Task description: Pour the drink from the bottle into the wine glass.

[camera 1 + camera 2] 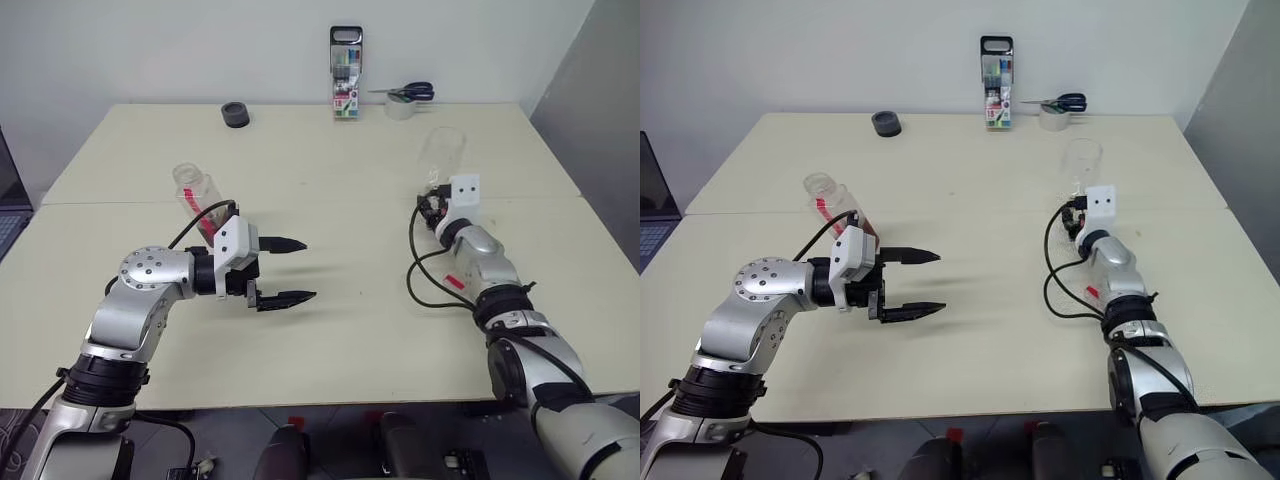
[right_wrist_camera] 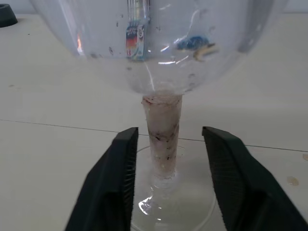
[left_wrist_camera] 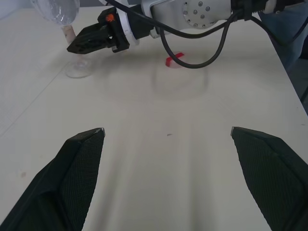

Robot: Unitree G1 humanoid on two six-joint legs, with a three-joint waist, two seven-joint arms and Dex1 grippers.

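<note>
The wine glass [image 1: 441, 152] stands on the right side of the table [image 1: 340, 180], clear and stemmed, with reddish residue on its stem [image 2: 162, 139]. My right gripper [image 2: 169, 131] reaches level at the stem. One finger stands on each side of it with a narrow gap, so it is open and touching nothing. On the left the bottle [image 1: 194, 196] stands uncapped and leaning, with a red label stripe. A little reddish-brown drink [image 1: 866, 224] shows near its base. My left gripper [image 1: 308, 269] hovers wide open in front of the bottle, pointing toward the table's middle and holding nothing.
A marker-pen case [image 1: 346, 75] stands at the table's far edge, with a tape roll [image 1: 401, 109] and scissors [image 1: 412, 92] to its right. A small black round object [image 1: 236, 114] lies at the far left. A laptop edge [image 1: 652, 195] shows beyond the table's left side.
</note>
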